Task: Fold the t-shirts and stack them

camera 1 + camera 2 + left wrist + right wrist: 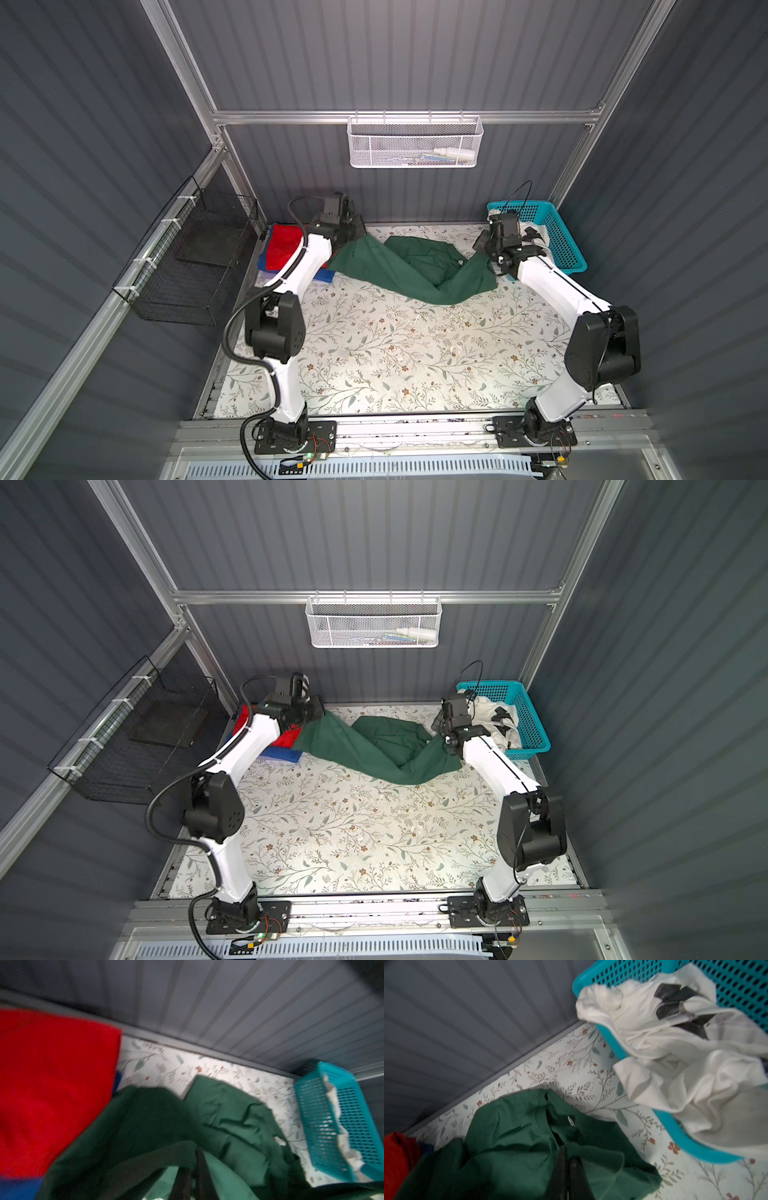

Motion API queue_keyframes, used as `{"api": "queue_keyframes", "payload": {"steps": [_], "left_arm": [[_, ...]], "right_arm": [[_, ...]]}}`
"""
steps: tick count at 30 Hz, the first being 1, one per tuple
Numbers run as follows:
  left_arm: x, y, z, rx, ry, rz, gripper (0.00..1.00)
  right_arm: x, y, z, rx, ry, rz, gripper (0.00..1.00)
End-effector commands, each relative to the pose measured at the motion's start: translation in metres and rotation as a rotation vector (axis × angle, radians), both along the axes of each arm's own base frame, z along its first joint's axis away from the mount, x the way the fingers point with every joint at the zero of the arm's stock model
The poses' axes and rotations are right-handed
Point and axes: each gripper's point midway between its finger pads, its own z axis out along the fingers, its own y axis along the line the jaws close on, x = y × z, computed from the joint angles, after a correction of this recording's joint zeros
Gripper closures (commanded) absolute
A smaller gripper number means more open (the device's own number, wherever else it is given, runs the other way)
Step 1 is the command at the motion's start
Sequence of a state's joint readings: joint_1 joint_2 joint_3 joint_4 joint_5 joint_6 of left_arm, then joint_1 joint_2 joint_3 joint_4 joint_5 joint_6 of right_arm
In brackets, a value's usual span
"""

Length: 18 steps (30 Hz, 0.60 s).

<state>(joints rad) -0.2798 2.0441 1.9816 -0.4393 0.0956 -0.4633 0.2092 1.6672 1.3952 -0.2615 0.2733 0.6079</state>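
The dark green t-shirt (415, 270) (382, 750) hangs stretched and twisted between both grippers, sagging onto the floral table in both top views. My left gripper (356, 237) (195, 1159) is shut on one of its ends, by the back left. My right gripper (487, 253) (569, 1157) is shut on the other end, beside the turquoise basket (561, 245) (618, 1047). A folded red t-shirt (282, 247) (52, 1088) lies on a blue t-shirt (328, 275) at the back left. The white t-shirt with black marks (538, 237) (675, 1043) spills over the basket's rim.
A white mesh basket (415, 143) hangs on the back rail. A black wire basket (195, 262) is fixed to the left frame. The floral table (395, 357) stretches toward the arm bases; grey ribbed walls close in on three sides.
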Motion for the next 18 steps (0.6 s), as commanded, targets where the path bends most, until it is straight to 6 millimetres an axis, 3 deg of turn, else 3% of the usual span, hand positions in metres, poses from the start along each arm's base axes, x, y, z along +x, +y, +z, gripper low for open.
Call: {"api": "queue_keyframes", "payload": {"steps": [1,3,6,9,13,16,18], "left_arm": [[0.008,-0.021,0.057,-0.055,-0.064,-0.129,1.0],[0.013,-0.029,0.096,-0.092,-0.16,-0.16,1.0],[0.006,-0.031,0.14,-0.115,-0.284,-0.197,1.0],[-0.012,-0.019,0.164,-0.059,-0.351,-0.191,1.0],[-0.047,0.001,0.15,-0.013,-0.364,-0.143,1.0],[-0.085,0.018,0.112,-0.01,-0.318,-0.105,1.0],[-0.114,0.035,0.09,-0.003,-0.28,-0.047,1.0]], "right_arm": [[0.001,-0.027,0.078,-0.136,-0.162,-0.063,1.0],[-0.009,-0.044,0.109,-0.202,-0.235,-0.119,1.0],[-0.032,-0.053,0.14,-0.227,-0.317,-0.147,1.0],[-0.08,-0.072,0.179,-0.283,-0.43,-0.251,1.0],[-0.147,-0.095,0.202,-0.29,-0.546,-0.342,1.0],[-0.174,-0.099,0.183,-0.287,-0.505,-0.335,1.0],[-0.19,-0.099,0.159,-0.295,-0.442,-0.335,1.0]]}}
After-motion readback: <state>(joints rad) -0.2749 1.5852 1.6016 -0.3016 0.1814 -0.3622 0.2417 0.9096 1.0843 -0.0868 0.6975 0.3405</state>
